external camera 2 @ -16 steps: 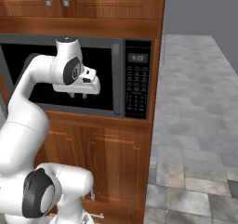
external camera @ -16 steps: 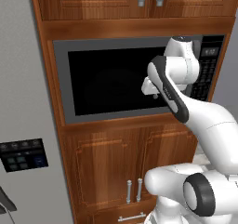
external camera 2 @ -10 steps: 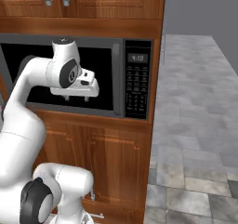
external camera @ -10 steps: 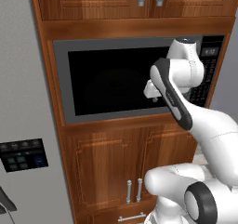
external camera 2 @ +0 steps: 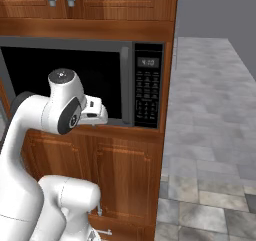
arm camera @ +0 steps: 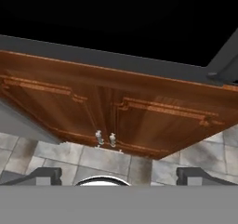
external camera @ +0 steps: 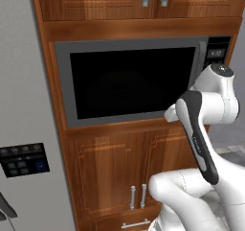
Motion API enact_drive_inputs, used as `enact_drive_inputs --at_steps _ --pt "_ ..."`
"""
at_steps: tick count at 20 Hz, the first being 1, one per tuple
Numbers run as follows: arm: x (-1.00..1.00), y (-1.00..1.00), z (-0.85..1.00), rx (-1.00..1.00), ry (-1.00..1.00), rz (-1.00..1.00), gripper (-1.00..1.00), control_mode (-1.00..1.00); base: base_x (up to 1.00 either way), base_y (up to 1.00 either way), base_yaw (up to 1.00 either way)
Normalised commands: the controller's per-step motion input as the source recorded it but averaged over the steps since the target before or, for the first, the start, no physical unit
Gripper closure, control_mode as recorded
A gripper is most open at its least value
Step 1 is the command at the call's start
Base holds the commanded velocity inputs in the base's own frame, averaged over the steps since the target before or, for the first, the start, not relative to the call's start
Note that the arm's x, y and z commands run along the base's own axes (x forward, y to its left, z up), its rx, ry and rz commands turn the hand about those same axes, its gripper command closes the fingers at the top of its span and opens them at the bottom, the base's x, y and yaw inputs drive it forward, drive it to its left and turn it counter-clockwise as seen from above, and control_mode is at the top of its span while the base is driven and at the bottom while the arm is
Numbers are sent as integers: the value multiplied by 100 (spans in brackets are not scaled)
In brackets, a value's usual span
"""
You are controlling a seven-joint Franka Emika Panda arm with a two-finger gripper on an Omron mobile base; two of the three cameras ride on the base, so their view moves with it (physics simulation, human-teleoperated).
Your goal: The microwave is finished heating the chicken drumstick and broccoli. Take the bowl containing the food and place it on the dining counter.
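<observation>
The microwave (external camera: 131,84) at frame centre is shut, so the bowl is presumably hidden behind its dark door. The gripper (arm camera: 118,174), spread and empty, is held low before it.

Even, soft, rendered light is seen in all three views, with no single source made out. The reddish-brown wooden cabinet doors (external camera: 129,167) are evenly lit, with a mild sheen on the panels. The large black glass door of the grey-framed built-in microwave (external camera: 131,81) is rendered almost pure black; nothing behind it can be told. Gentle shading is shown on the white arm (external camera 2: 30,135). Edges are slightly soft and pixelated. In the hand view, strong perspective tilt is seen, and the grey tiled floor (arm camera: 28,155) is brighter.
</observation>
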Motion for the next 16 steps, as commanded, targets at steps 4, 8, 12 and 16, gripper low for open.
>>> enact_drive_inputs --at_steps 4,8,12,16 --pt "0 0 0 0 0 0 -100 100 -4 -28 0" --pt "0 0 0 0 0 0 -100 100 -15 -53 0" --pt "0 0 0 0 0 0 -100 100 -22 -49 0" --pt "0 0 0 0 0 0 -100 100 -27 -21 0"
